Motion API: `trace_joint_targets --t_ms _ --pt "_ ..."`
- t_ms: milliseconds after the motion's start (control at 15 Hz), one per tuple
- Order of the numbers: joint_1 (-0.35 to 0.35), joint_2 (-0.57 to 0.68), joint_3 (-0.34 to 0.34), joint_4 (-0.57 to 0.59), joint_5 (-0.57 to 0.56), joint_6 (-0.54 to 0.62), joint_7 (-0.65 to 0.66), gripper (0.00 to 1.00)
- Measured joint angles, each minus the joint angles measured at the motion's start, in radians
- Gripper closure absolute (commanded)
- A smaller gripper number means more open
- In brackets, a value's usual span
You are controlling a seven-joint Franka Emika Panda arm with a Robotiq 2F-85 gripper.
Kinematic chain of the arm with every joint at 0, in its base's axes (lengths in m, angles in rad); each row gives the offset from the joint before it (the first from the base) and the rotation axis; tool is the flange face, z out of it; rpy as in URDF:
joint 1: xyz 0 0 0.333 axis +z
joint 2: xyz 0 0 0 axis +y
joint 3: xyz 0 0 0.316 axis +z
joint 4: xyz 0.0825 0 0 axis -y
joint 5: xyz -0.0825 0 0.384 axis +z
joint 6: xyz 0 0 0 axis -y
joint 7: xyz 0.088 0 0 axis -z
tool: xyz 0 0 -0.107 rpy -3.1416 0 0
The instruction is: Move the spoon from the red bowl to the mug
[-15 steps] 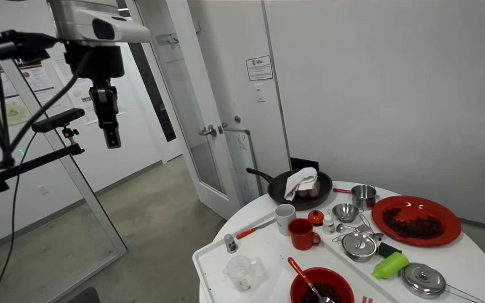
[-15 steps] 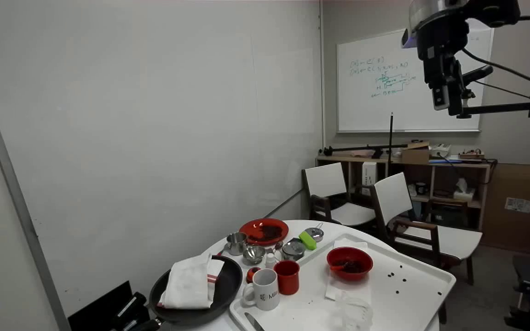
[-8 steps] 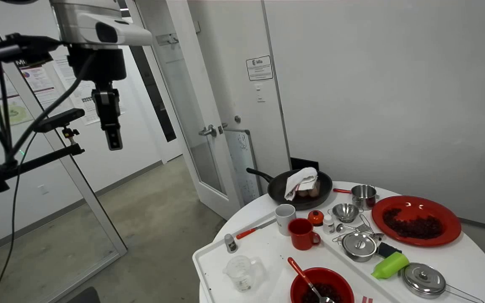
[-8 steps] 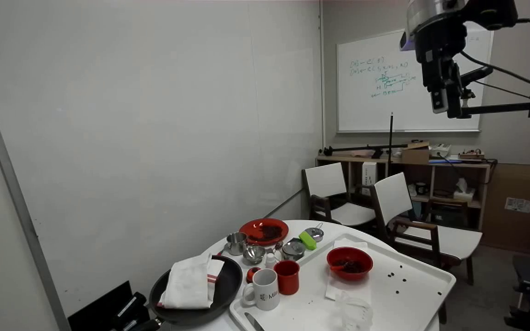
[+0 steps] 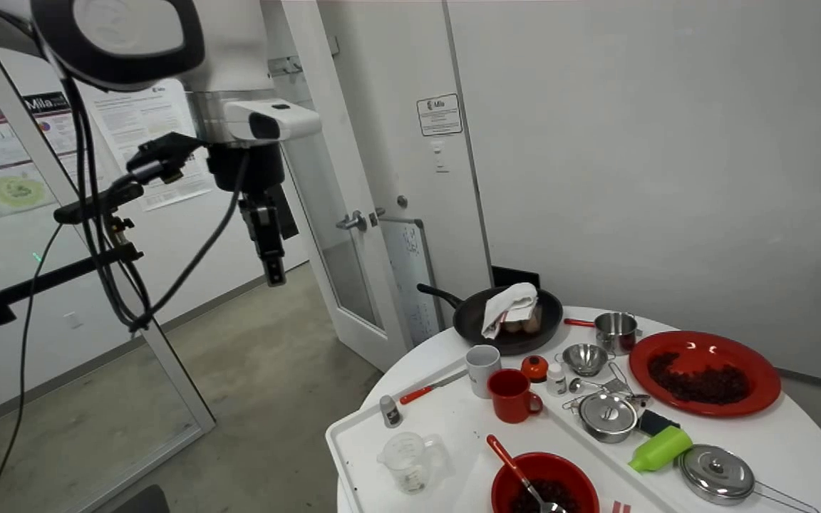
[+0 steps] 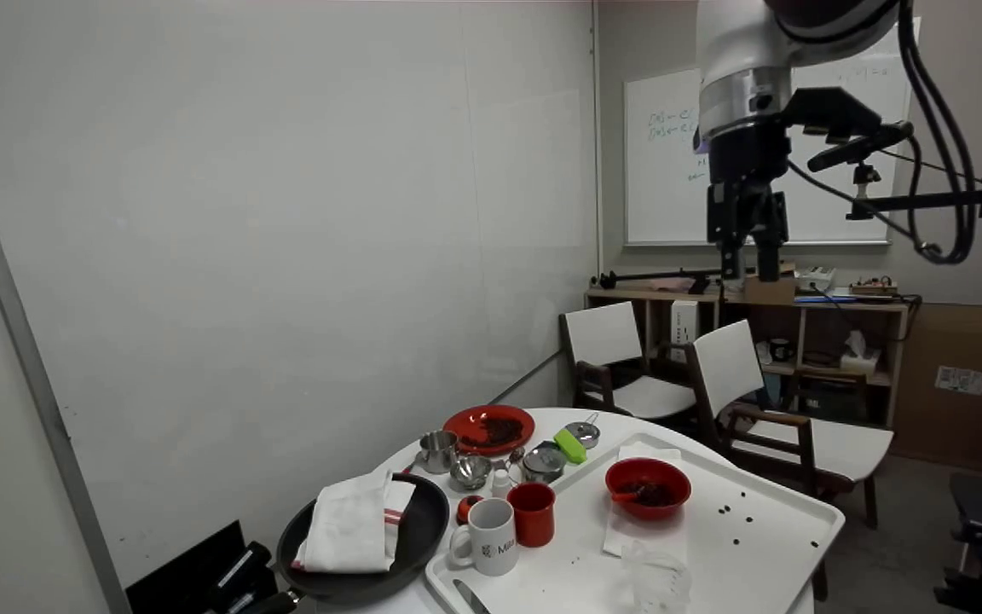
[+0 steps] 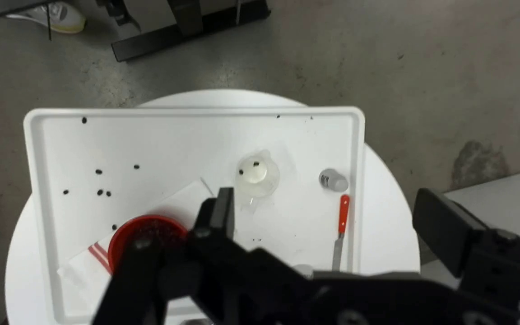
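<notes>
A round white table [image 5: 794, 443] carries the white tray [image 5: 453, 420] I work over. My gripper [image 6: 749, 273] hangs well above it, fingers apart, nothing between them. The black frying pan [image 5: 469, 324] sits just before twelve o'clock from the red bowl [image 5: 560, 467] in an exterior view, too far back, I judge, to bother me. Same dial: the red mug [image 5: 509, 395] stands upright at eleven, its handle turned to four. A white mug [image 5: 480, 367] crowds its half-past-ten side; whether they touch I cannot tell, so I would come in from the bowl's side. The clear measuring jug [image 5: 405, 463] at nine looks light and easy to knock, so I would steer wide.

The red-handled spoon [image 5: 509, 460] lies in the red bowl, head among what look like dark beans [image 5: 564, 493], handle leaning over the rim between ten and eleven; I cannot make it out in the wrist view. I expect it light, stiff and smooth, apt to twist in my pads. I want the handle's outer half, outside the rim, straddled from one and seven o'clock, then a gentle lift so loose beans stay in the bowl. The orange-handled knife [image 7: 341, 234] beyond, about ten o'clock, and the stray beans [image 7: 99, 172] on the tray should not hinder me.
</notes>
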Motion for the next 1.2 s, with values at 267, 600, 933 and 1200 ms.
trace_joint_targets --t_ms 267,600,933,1200 --pt "-0.01 0.119 0.025 -0.031 -0.174 0.239 0.15 0.0" --pt "-0.018 0.295 0.017 -0.025 -0.486 0.385 0.45 0.0" --pt "-0.018 0.462 -0.049 0.031 -0.608 0.388 0.625 0.0" --pt "-0.015 0.483 -0.054 0.054 -0.609 0.385 0.633 0.0"
